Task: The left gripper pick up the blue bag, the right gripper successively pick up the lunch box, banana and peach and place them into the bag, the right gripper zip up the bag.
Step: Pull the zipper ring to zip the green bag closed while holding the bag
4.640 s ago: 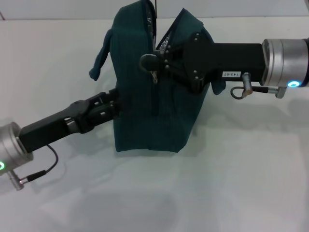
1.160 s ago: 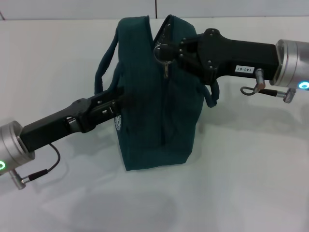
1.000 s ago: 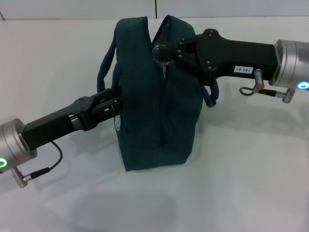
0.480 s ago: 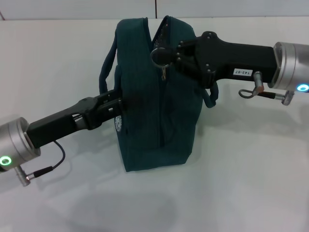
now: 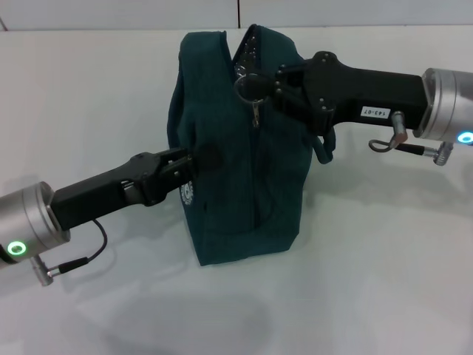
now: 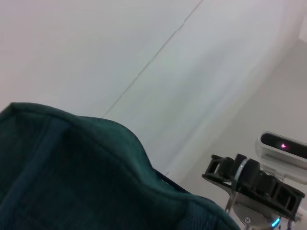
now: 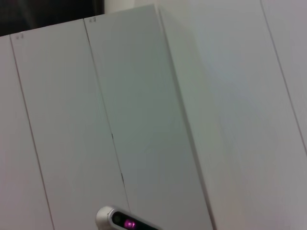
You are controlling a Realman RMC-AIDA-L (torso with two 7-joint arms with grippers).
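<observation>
The blue bag stands upright on the white table, and its teal fabric fills the lower part of the left wrist view. My left gripper reaches in from the left and is closing on the bag's side fabric, just above the round white logo. My right gripper comes from the right at the bag's top and is shut on the ring zip pull. A short stretch of zip near the top is still parted. The lunch box, banana and peach are out of view.
One bag handle hangs under the right arm. White table surrounds the bag, with a white wall behind. The right wrist view shows only white wall panels and a small device with a pink light.
The bag has shifted slightly right and turned. The left arm has pushed further in against it, and the left handle loop no longer shows. The right gripper moved slightly right with the zip pull.
</observation>
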